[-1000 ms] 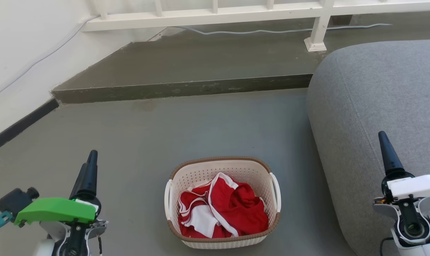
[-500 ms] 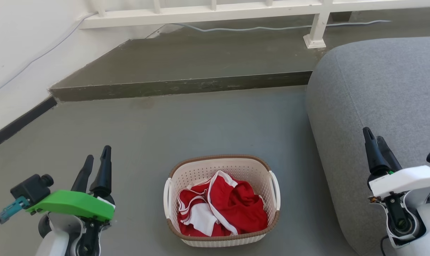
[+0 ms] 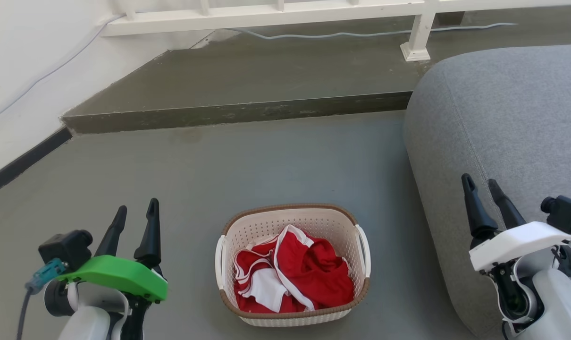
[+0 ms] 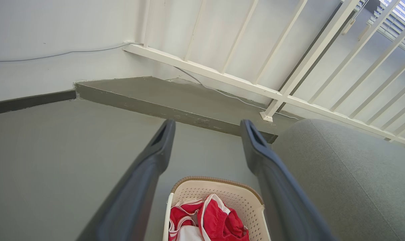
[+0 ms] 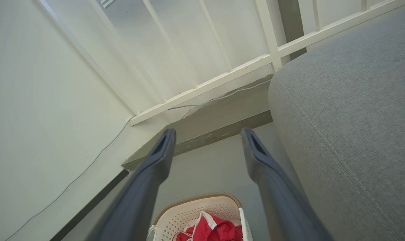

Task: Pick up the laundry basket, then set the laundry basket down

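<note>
Records left tool [image 3: 138,204] at lower left of head view: two long dark fingers [image 3: 149,231] pointing up and away, tips spread apart, gripping nothing. Notes green cover [image 3: 120,278] across the left wrist, left wrist camera [image 3: 66,245] at its outer side, pale left forearm [image 3: 85,323] below. Records right tool [image 3: 479,178] at lower right: fingers leaning slightly leftward in view, tips likewise apart, holding nothing. Notes white cover [image 3: 516,241] across the right wrist, right wrist camera [image 3: 566,212] at its outer side. Confirms in each wrist view both fingers rising from the bottom edge with a wide gap between tips. Finds the tools well apart, roughly level.
</note>
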